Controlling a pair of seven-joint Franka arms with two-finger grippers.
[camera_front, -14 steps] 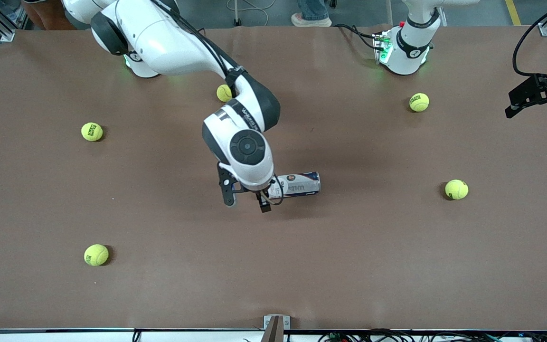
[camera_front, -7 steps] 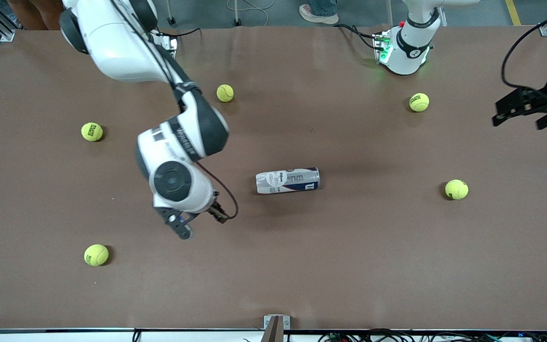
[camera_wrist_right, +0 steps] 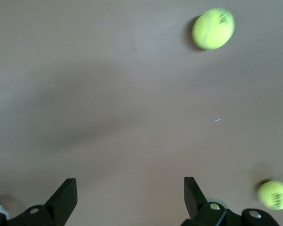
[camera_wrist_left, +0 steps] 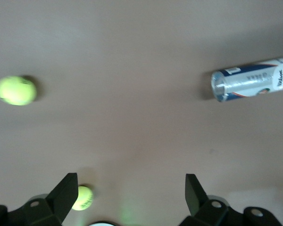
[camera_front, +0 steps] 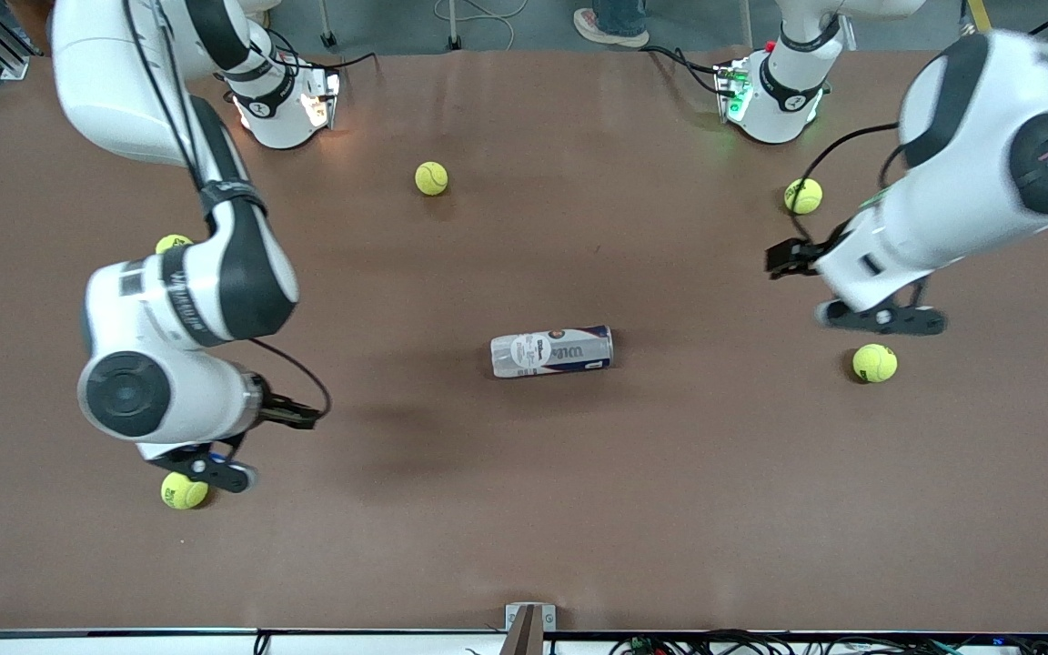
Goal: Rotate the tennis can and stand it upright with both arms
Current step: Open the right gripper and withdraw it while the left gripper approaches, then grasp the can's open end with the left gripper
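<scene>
The tennis can [camera_front: 551, 351] lies on its side in the middle of the brown table, a clear tube with a white and navy label; it also shows in the left wrist view as the can [camera_wrist_left: 254, 79]. My right gripper [camera_front: 281, 448] hangs open and empty toward the right arm's end of the table, well clear of the can, with nothing but bare table between its fingers [camera_wrist_right: 66, 193]. My left gripper [camera_front: 797, 287] is open and empty toward the left arm's end, also well apart from the can, its fingers [camera_wrist_left: 66, 190] wide.
Several yellow-green tennis balls lie scattered: one ball [camera_front: 431, 178] near the bases, one [camera_front: 802, 196] and one [camera_front: 874, 362] by the left gripper, one [camera_front: 184, 491] just under the right hand, one [camera_front: 174, 243] half hidden by the right arm.
The right arm has swung away from the can toward its own end of the table. The left arm has come in from the table's edge. The can stays lying where it was.
</scene>
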